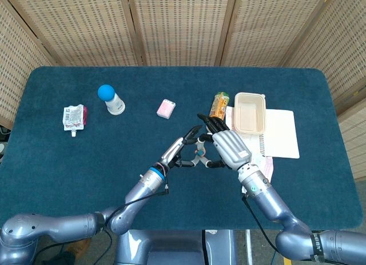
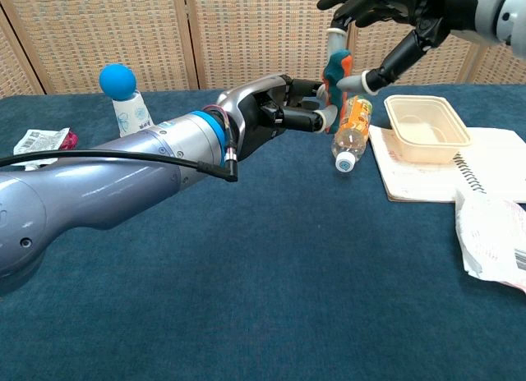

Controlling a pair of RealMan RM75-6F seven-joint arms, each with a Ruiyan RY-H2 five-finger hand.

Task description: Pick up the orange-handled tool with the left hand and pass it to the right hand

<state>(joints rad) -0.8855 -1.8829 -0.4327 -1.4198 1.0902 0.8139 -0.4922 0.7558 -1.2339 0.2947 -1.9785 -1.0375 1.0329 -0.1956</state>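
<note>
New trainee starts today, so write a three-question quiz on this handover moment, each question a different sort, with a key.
1. True or false: the left hand holds the orange-handled tool up off the table.
2. Multiple choice: the empty plastic tub sits on
A. a notebook
B. a pink packet
C. the bare table
3. Fill the gap: the bottle with the orange label lies on its ____.

Key
1. True. The right hand is at the tool's top end; whether it grips yet cannot be told.
2. A, the notebook.
3. Side.
</note>
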